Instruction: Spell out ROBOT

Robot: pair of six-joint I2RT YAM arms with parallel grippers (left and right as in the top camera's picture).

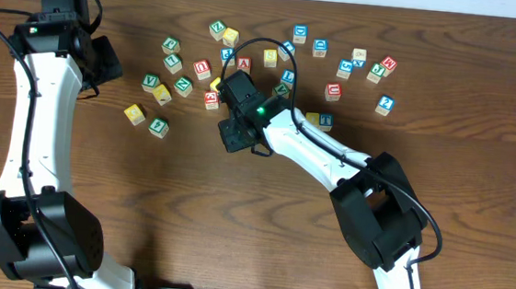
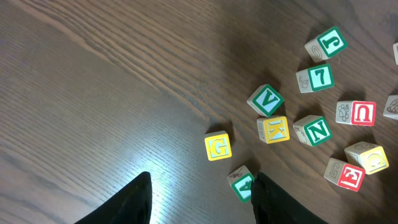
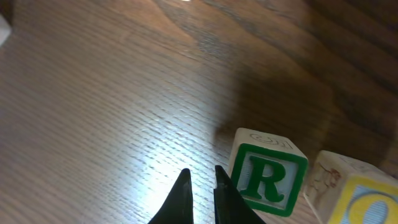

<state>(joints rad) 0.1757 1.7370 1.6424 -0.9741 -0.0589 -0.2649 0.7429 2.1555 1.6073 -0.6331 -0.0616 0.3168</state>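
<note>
The green-framed R cube (image 3: 267,180) stands upright on the wood, just right of my right gripper (image 3: 202,186). That gripper is shut with nothing between its fingers. A yellow-topped cube (image 3: 367,199) sits close to the R on its right. In the overhead view my right gripper (image 1: 230,142) hangs over the table's middle and hides the R cube. My left gripper (image 2: 202,199) is open over bare wood, and a green-framed cube (image 2: 242,183) lies beside its right finger (image 2: 273,199). In the overhead view my left gripper (image 1: 109,62) is at the far left. I cannot pick out the B and T cubes.
Loose cubes lie ahead of the left gripper: yellow G (image 2: 218,147), yellow K (image 2: 274,129), green V (image 2: 266,100), green N (image 2: 314,130) and red U (image 2: 356,113). More cubes spread across the table's back (image 1: 338,63). Bare wood (image 1: 188,213) fills the front half.
</note>
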